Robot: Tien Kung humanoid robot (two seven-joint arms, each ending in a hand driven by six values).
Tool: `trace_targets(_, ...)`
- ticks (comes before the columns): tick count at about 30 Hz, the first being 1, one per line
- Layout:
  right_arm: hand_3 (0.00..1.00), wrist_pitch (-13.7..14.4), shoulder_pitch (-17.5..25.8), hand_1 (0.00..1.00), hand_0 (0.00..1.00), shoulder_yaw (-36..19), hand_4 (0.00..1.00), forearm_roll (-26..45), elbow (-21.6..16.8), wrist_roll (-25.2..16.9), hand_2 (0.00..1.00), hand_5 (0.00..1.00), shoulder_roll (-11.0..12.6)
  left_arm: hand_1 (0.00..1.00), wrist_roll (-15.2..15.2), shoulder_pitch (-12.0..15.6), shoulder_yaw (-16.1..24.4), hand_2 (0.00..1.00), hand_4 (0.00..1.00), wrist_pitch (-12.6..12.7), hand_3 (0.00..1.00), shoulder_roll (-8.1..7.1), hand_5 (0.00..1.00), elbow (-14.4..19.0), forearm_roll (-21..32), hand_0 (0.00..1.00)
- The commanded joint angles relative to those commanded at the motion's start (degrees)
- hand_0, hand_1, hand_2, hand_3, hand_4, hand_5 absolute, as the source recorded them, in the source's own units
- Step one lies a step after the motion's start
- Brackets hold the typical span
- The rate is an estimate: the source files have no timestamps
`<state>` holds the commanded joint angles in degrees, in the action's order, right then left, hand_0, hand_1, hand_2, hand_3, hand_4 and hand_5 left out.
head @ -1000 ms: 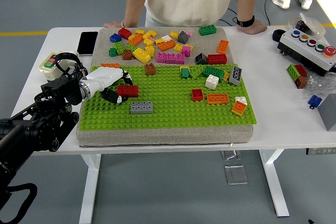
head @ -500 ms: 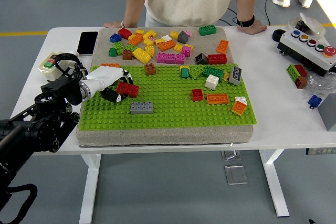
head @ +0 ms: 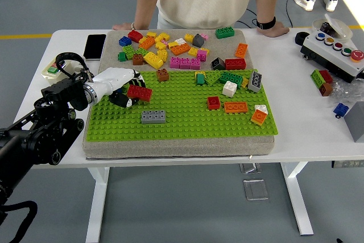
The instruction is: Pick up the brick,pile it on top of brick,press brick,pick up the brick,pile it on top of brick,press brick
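My left hand [head: 126,89], white with dark fingertips, is shut on a red brick [head: 140,93] and holds it tilted just above the left part of the green baseplate [head: 182,120]. A grey brick [head: 153,116] sits on the plate below and to the right of the hand. Further right on the plate are a small red brick [head: 213,102], an orange brick [head: 236,107] and a white brick [head: 229,88]. My right hand is out of view.
Several loose bricks [head: 170,49] lie on the grey mat behind the plate. A person stands at the far side with both hands resting on the table edge. A phone [head: 94,46] lies far left, a button box [head: 335,52] at the right.
My left hand has lifted the red brick slightly up and away from the plate, and the brick now tilts more.
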<state>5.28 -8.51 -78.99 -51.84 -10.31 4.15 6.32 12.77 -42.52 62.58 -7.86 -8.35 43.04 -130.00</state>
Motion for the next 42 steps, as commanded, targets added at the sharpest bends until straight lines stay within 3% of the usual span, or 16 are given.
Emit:
trace_targets(10, 0.737, -0.2, 0.1, 0.688, 0.754, -0.4, 0.998, -0.2, 0.0, -0.3, 0.733, 0.641, 0.5, 0.634, -2.9, 4.0, 1.4, 0.605, 0.499, -5.9, 0.554, -2.14, 0.032, 10.1, 0.0, 0.659)
trace_targets(18, 0.738, -0.2, 0.1, 0.687, 0.754, -0.6, 0.998, -0.6, 0.0, -0.8, 0.733, 0.641, 0.9, 0.635, -5.0, 7.5, 2.9, 0.606, 0.497, -9.5, 0.555, -1.96, 0.047, 16.9, 0.0, 0.659)
trace_targets(27, 0.738, -0.4, 0.2, 0.687, 0.754, -0.6, 0.998, -0.9, 0.0, -1.0, 0.733, 0.642, 1.3, 0.635, -6.6, 9.2, 3.5, 0.608, 0.503, -11.5, 0.555, -1.16, 0.054, 19.6, 0.0, 0.661)
trace_targets(42, 0.738, -0.3, 0.1, 0.687, 0.754, -0.6, 0.998, -1.0, 0.0, -1.1, 0.733, 0.640, 1.7, 0.634, -8.3, 9.4, 4.4, 0.609, 0.507, -13.2, 0.556, 0.90, 0.066, 19.3, 0.0, 0.661)
